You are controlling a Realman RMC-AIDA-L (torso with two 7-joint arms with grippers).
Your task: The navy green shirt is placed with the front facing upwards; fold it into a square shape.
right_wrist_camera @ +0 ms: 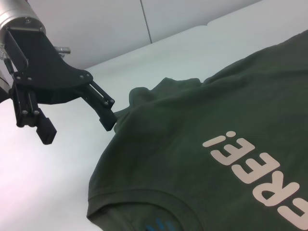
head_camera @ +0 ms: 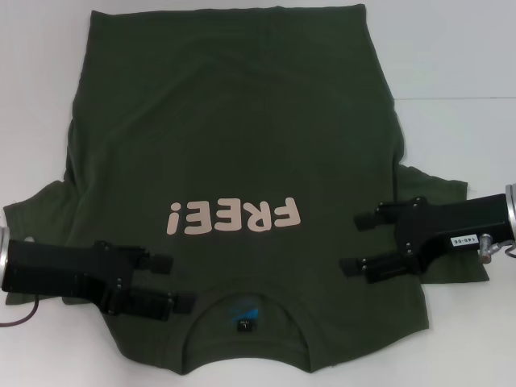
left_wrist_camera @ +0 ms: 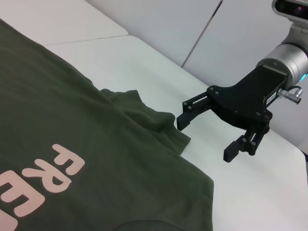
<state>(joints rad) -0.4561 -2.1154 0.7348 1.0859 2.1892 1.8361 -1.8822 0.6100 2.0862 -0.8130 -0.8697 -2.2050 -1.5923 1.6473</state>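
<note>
The navy green shirt (head_camera: 242, 137) lies flat on the white table (head_camera: 451, 64), front up. Its pink "FREE!" lettering (head_camera: 234, 218) and black neck label (head_camera: 244, 326) are toward me. My left gripper (head_camera: 177, 282) is open, well above the shirt's shoulder beside the collar, holding nothing. It also shows in the right wrist view (right_wrist_camera: 79, 131). My right gripper (head_camera: 353, 242) is open over the other shoulder by the sleeve, holding nothing. It also shows in the left wrist view (left_wrist_camera: 206, 139). The shirt also shows in both wrist views (left_wrist_camera: 72, 144) (right_wrist_camera: 216, 144).
Both short sleeves (head_camera: 439, 189) (head_camera: 32, 210) spread out to the sides, slightly rumpled. Bare white table surface surrounds the shirt, with a seam line on the right (head_camera: 459, 95). The shirt's collar edge lies close to the near table edge.
</note>
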